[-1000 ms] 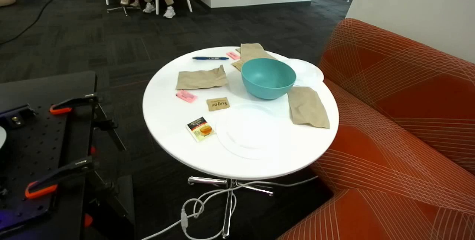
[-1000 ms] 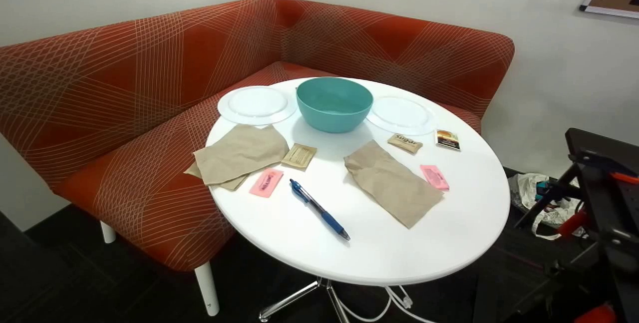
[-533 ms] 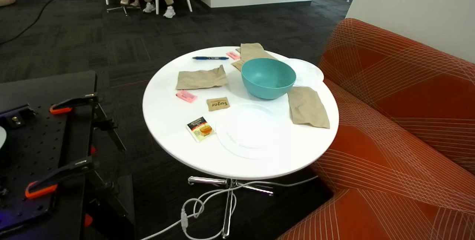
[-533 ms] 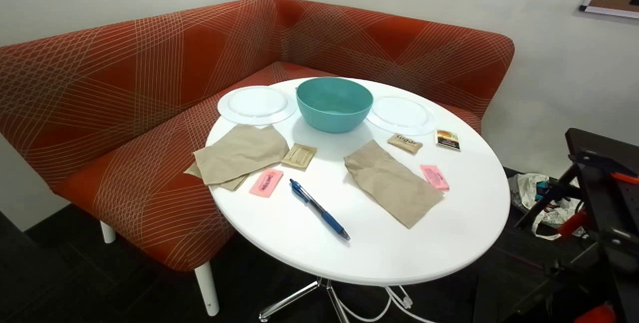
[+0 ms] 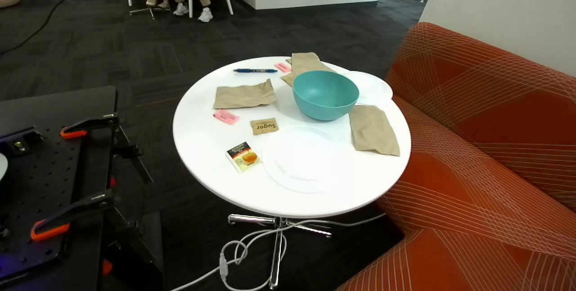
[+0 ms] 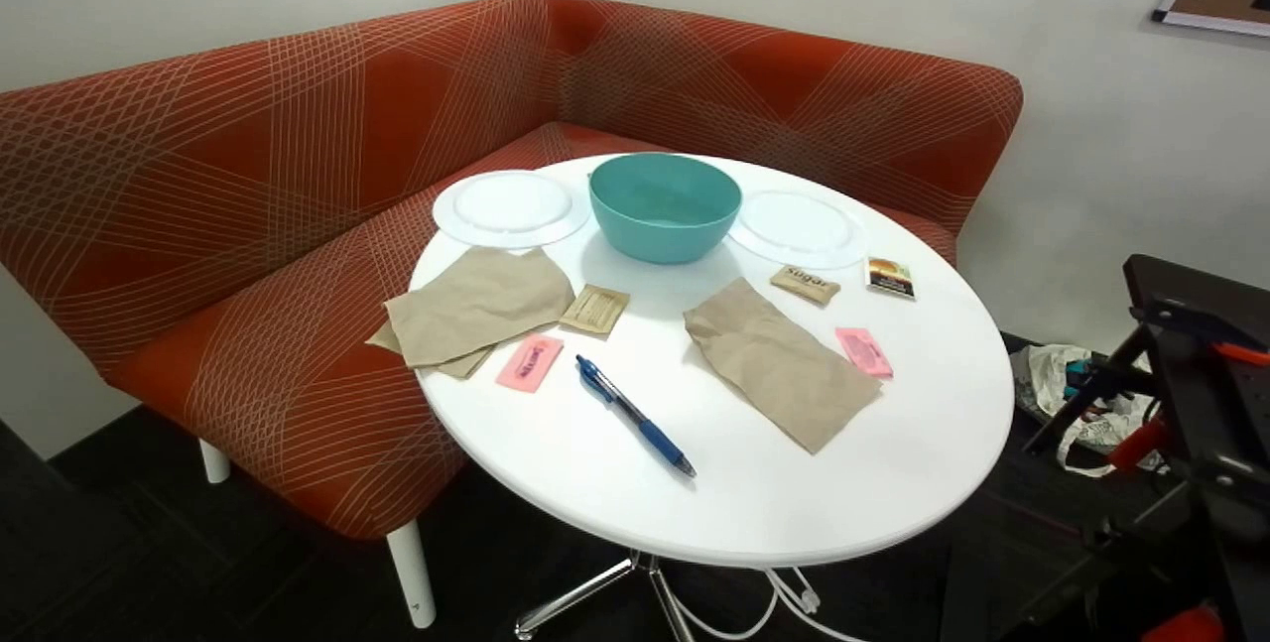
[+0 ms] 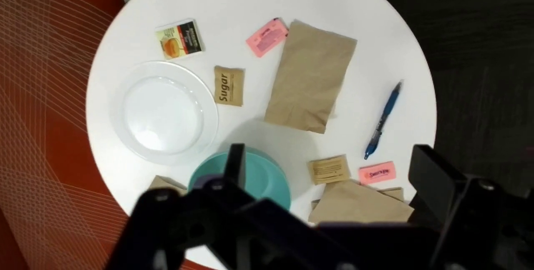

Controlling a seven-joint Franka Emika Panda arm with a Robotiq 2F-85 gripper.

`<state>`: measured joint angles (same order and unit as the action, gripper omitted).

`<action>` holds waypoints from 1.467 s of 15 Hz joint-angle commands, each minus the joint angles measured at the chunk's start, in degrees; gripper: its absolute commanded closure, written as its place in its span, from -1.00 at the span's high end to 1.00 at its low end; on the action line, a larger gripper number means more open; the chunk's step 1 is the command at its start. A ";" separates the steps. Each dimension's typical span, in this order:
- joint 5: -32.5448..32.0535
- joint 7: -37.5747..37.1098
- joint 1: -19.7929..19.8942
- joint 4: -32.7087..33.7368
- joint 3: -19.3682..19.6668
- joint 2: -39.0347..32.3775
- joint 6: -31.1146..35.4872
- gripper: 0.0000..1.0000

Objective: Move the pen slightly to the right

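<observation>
Round white table [image 6: 873,493] beside red-orange upholstered bench [image 6: 437,76], both exterior views. Slim dark-blue pen [image 6: 635,416] lies flat near the table edge, clicker end just beside a pink paper packet [image 6: 530,362], not touching. Round teal bowl [image 6: 665,237] well apart from it. Wrist view: black two-finger gripper [image 7: 329,161], fingers spread wide.

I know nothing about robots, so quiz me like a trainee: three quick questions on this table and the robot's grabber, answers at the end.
1. How many pink packets lie on the white table?
2. True or false: in the wrist view, the gripper stands open.
3. Which of these lies nearest the pen: (a) the teal bowl, (b) a pink packet, (c) a round plate?

Key: 1. two; 2. true; 3. b.
</observation>
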<state>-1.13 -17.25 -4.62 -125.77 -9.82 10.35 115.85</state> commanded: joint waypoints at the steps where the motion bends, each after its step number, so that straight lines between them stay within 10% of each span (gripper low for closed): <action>1: 2.25 -3.33 -1.72 0.01 -0.69 -4.03 6.66 1.00; 22: -2.13 -23.14 -14.75 8.89 2.73 -33.96 28.82 1.00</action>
<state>-1.84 -37.44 -17.77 -121.52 -9.55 -18.86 144.21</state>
